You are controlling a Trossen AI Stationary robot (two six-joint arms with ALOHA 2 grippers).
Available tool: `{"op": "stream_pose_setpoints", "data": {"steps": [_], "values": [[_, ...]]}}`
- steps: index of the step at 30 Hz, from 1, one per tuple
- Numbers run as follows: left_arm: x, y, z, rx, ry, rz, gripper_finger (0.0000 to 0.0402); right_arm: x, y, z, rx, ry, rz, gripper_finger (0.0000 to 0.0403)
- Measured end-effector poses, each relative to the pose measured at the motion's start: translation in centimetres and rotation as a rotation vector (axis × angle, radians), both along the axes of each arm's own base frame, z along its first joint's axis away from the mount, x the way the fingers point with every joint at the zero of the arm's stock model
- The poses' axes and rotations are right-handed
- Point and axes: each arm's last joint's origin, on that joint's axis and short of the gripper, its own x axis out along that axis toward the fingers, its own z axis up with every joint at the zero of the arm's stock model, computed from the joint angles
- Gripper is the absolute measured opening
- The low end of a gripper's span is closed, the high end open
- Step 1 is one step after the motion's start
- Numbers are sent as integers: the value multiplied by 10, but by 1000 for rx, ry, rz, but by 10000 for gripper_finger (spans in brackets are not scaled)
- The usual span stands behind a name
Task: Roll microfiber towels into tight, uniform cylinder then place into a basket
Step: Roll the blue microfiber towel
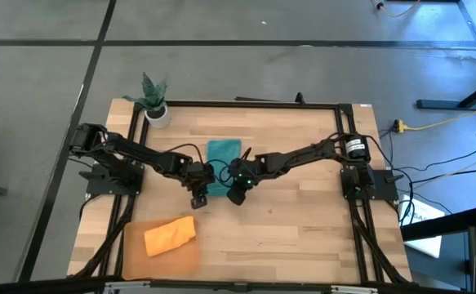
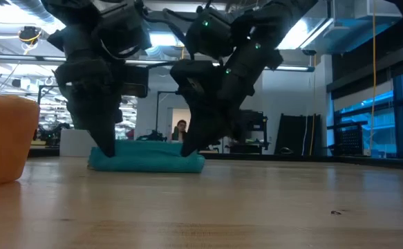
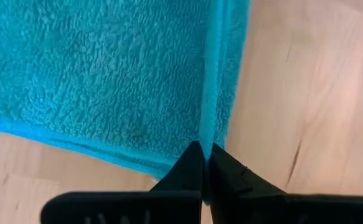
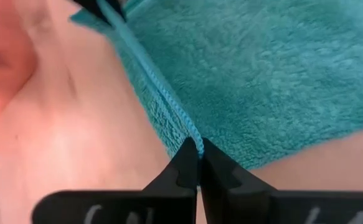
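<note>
The teal microfiber towel (image 1: 222,159) lies folded into a narrow strip on the middle of the table, seen as a low flat bundle (image 2: 146,158) in the low view. My left gripper (image 1: 205,193) is shut at its near left corner. My right gripper (image 1: 231,191) is shut at its near right corner. Both point steeply down. The orange towel (image 1: 171,235) lies bunched in the basket (image 1: 131,255) at the table's near left. My left gripper pinches the teal towel's hemmed near edge (image 3: 208,138) at the left corner between its two fingers, slanting down from above. The towel lies on the table below. My right gripper pinches the same hemmed edge (image 4: 195,138) at the right corner between its two fingers, slanting down from above. The hem runs straight from its fingertips toward the other gripper's finger (image 4: 101,9).
A small white plant pot (image 1: 157,113) stands at the far left corner. Bare wood lies to the right of the towel and along the near edge. A black frame rail (image 1: 246,104) borders the table. A person (image 2: 180,130) shows in the room beyond.
</note>
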Motion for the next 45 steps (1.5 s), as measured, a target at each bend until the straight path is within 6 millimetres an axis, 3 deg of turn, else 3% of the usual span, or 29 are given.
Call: {"op": "stream_pose_setpoints", "data": {"steps": [6, 16, 38, 45], "values": [[3, 2, 2, 52, -45, 24, 0, 0, 5, 12, -164, 76, -19, 4], [4, 3, 2, 112, -59, 55, 0, -1, 4, 13, -299, 84, 30, 5], [5, 7, -2, 194, -47, 140, 0, 5, 2, -7, -402, 103, 40, 6], [4, 7, -2, 192, -41, 146, 0, 5, 1, -5, -398, 94, 44, 33]]}}
